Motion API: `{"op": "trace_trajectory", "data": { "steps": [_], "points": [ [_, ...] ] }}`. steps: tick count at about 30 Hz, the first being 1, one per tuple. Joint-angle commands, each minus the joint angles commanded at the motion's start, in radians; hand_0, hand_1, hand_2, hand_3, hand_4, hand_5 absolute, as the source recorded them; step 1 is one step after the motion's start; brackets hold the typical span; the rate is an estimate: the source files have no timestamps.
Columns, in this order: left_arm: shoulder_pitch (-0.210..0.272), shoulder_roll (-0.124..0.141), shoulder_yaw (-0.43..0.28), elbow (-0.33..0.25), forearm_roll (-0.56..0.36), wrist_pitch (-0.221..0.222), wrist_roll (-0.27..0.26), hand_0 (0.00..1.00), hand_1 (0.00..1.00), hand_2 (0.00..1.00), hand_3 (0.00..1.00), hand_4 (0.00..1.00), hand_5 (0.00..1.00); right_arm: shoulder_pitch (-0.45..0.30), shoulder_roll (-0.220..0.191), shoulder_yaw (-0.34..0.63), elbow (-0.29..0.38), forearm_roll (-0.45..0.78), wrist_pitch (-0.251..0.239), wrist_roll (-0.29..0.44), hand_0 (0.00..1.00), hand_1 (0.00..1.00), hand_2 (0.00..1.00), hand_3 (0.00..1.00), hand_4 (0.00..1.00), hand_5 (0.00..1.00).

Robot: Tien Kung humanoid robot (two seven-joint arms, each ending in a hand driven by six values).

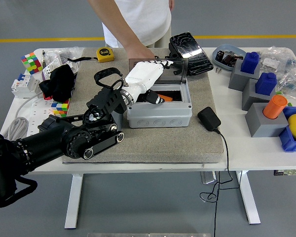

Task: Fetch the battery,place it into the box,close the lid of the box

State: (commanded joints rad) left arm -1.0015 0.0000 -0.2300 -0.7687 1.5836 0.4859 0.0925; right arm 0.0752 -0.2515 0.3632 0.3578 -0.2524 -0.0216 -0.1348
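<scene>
Left hand (150, 74) above the grey box (159, 114), white shell over the open cavity, fingertips reaching to the raised lid (160, 66) at the box's far edge; looks in contact with the lid's top rim, but cannot tell whether fingers are hooked over it or just resting. Nothing held otherwise. Battery (155, 98), orange, lying tilted inside the box, apparently already delivered. Step in hand, by judgement: releasing the battery in the box. Lid then best closed by pulling the rim forward and down along the hinge arc, palm kept high so knuckles clear the cavity, then pressing flat near the front edge. Worth checking the battery's raised end sits below the rim, else lid fouls on it. Person's hand (138, 52) just behind the lid, close to the robot's fingers; pinch risk there. Box on grey mat (202, 143), white table (246, 148) beneath. Right arm not visible.
</scene>
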Motion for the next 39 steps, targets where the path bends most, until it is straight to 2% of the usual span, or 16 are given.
{"op": "trace_trajectory", "data": {
  "steps": [5,7,8,13,14,16,19,20,25,26,31,32,39],
  "points": [
    [0.011,0.0,-0.034,-0.032,0.01,0.005,-0.009,0.685,0.739,0.726,0.85,0.998,0.002,-0.002,0.0,0.002,-0.001,0.0,0.0,0.0,0.696,0.723,0.716,0.691,0.998,0.696],
    [0.017,0.0,-0.055,-0.049,0.005,0.018,-0.031,0.685,0.739,0.726,0.85,0.998,0.002,-0.004,0.001,0.002,-0.001,0.0,0.0,0.0,0.696,0.723,0.716,0.691,0.998,0.696],
    [0.02,0.0,-0.067,-0.057,0.0,0.026,-0.045,0.656,0.678,0.675,0.811,0.998,0.044,-0.004,0.001,0.002,-0.001,-0.001,0.0,0.0,0.699,0.723,0.716,0.691,0.998,0.697],
    [0.03,0.0,-0.13,-0.089,-0.017,0.072,-0.119,0.656,0.678,0.675,0.811,0.998,0.044,-0.005,0.004,0.005,0.0,-0.003,0.0,0.001,0.699,0.723,0.716,0.691,0.998,0.697],
    [0.029,0.0,-0.138,-0.09,-0.018,0.076,-0.124,0.668,0.679,0.659,0.783,0.998,0.102,-0.005,0.004,0.006,0.0,-0.003,0.0,0.001,0.699,0.723,0.716,0.692,0.998,0.696],
    [0.027,0.0,-0.148,-0.083,-0.028,0.081,-0.129,0.668,0.679,0.659,0.783,0.998,0.102,-0.005,0.005,0.006,0.0,-0.003,0.0,0.001,0.699,0.723,0.716,0.692,0.998,0.696],
    [0.021,0.0,-0.153,-0.065,-0.043,0.072,-0.114,0.668,0.679,0.659,0.783,0.998,0.102,-0.004,0.004,0.006,0.0,-0.003,-0.001,0.001,0.699,0.723,0.716,0.692,0.998,0.696],
    [0.02,0.0,-0.152,-0.062,-0.046,0.07,-0.111,0.76,0.792,0.757,0.828,0.992,0.257,-0.004,0.004,0.006,0.0,-0.003,-0.001,0.001,0.699,0.723,0.716,0.692,0.998,0.696],
    [0.013,0.0,-0.152,-0.03,-0.054,0.008,-0.029,0.76,0.792,0.757,0.828,0.992,0.257,-0.006,0.004,0.006,-0.001,0.0,0.0,0.0,0.699,0.723,0.716,0.692,0.998,0.696],
    [0.013,0.0,-0.152,-0.029,-0.055,0.003,-0.024,0.84,0.86,0.811,0.867,0.979,0.362,-0.007,0.004,0.006,-0.002,0.0,-0.001,0.0,0.698,0.723,0.716,0.692,0.998,0.697],
    [0.013,0.0,-0.158,-0.018,-0.061,-0.014,0.001,0.84,0.86,0.811,0.867,0.979,0.362,-0.007,0.004,0.005,-0.002,0.0,0.0,0.0,0.698,0.723,0.716,0.692,0.998,0.697],
    [0.015,0.0,-0.157,-0.014,-0.063,-0.016,0.004,0.832,0.859,0.813,0.871,0.961,0.407,-0.007,0.005,0.006,-0.001,-0.002,0.0,0.0,0.696,0.723,0.716,0.692,0.998,0.698],
    [0.033,0.0,-0.144,-0.008,-0.061,-0.024,0.023,0.816,0.848,0.804,0.864,0.958,0.413,-0.01,0.007,0.004,-0.001,-0.001,0.0,-0.001,0.695,0.722,0.716,0.693,0.998,0.698]
  ]
}}
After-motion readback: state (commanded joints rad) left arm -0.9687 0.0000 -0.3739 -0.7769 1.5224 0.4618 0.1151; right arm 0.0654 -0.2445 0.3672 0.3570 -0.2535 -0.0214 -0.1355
